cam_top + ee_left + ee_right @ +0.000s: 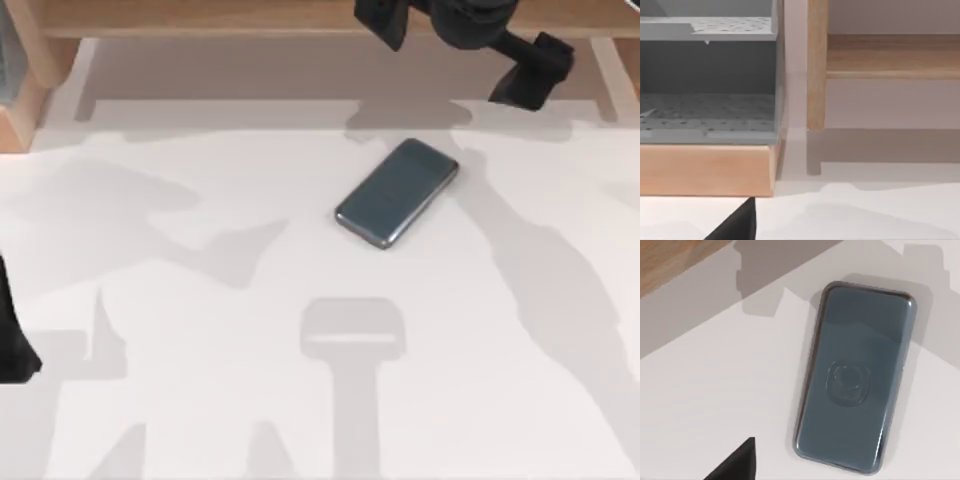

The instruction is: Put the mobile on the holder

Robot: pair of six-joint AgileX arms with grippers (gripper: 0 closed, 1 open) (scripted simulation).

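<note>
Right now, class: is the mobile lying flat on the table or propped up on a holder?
Lying flat. The mobile rests face-down on the white table, set diagonally, with nothing under it or touching it.

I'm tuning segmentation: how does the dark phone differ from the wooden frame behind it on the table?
The glossy dark blue-grey rectangular mobile is dark; the light wooden frame is pale and matt. The mobile lies flat and diagonal mid-table; the frame runs straight along the far edge. Both sit on the white table.
</note>
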